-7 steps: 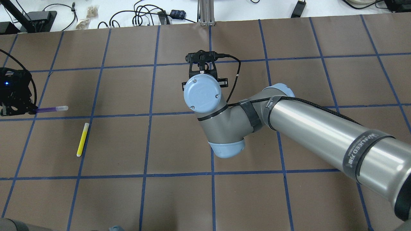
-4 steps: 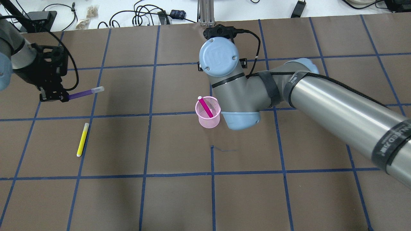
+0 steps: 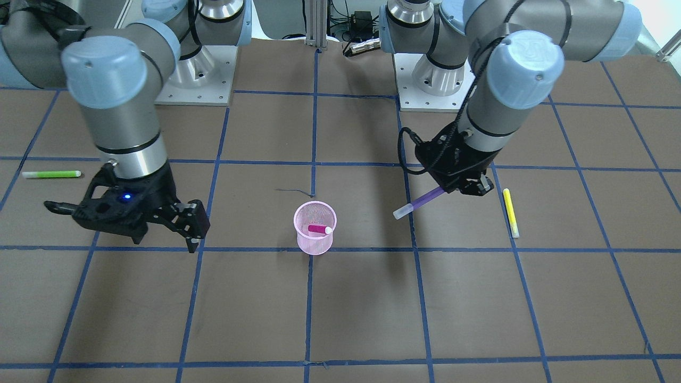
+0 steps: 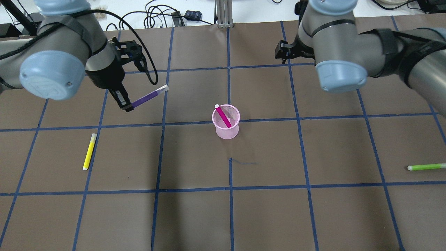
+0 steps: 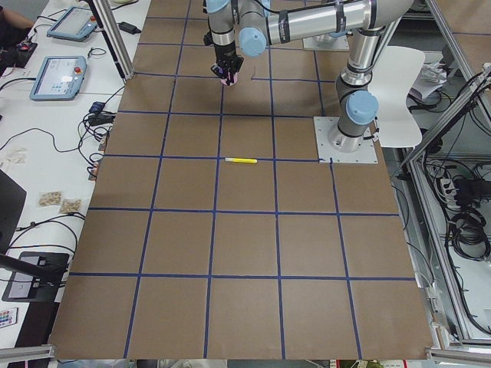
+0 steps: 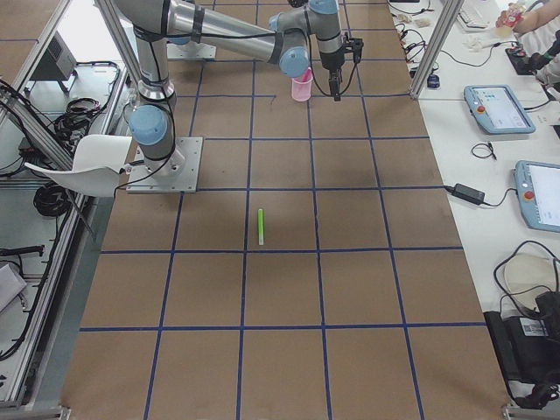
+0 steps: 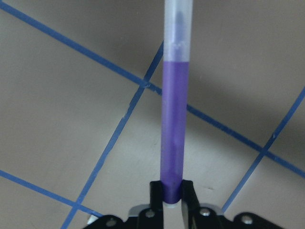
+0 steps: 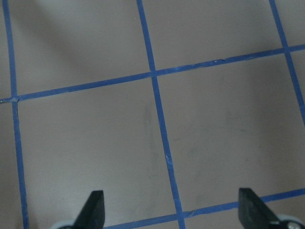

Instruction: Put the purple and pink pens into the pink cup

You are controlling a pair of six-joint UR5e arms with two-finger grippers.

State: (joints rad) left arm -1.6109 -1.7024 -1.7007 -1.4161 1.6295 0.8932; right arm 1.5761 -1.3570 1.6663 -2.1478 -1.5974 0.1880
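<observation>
The pink mesh cup point(image 4: 226, 129) stands upright near the table's middle, and it also shows in the front view point(image 3: 315, 242). The pink pen point(image 4: 223, 116) leans inside it. My left gripper point(image 4: 127, 104) is shut on the end of the purple pen point(image 4: 148, 97) and holds it above the table, left of the cup, with its clear cap towards the cup. The left wrist view shows the purple pen point(image 7: 172, 143) clamped between the fingers. My right gripper point(image 8: 174, 210) is open and empty over bare table, away from the cup, and it also shows in the front view point(image 3: 166, 239).
A yellow pen point(image 4: 89, 151) lies on the table below my left gripper's side. A green pen point(image 4: 427, 167) lies near the right edge. Cables and boxes sit beyond the table's far edge.
My left gripper has carried the purple pen right, towards the cup. My right arm has moved back and right, off the cup, which now shows with the pink pen in it.
</observation>
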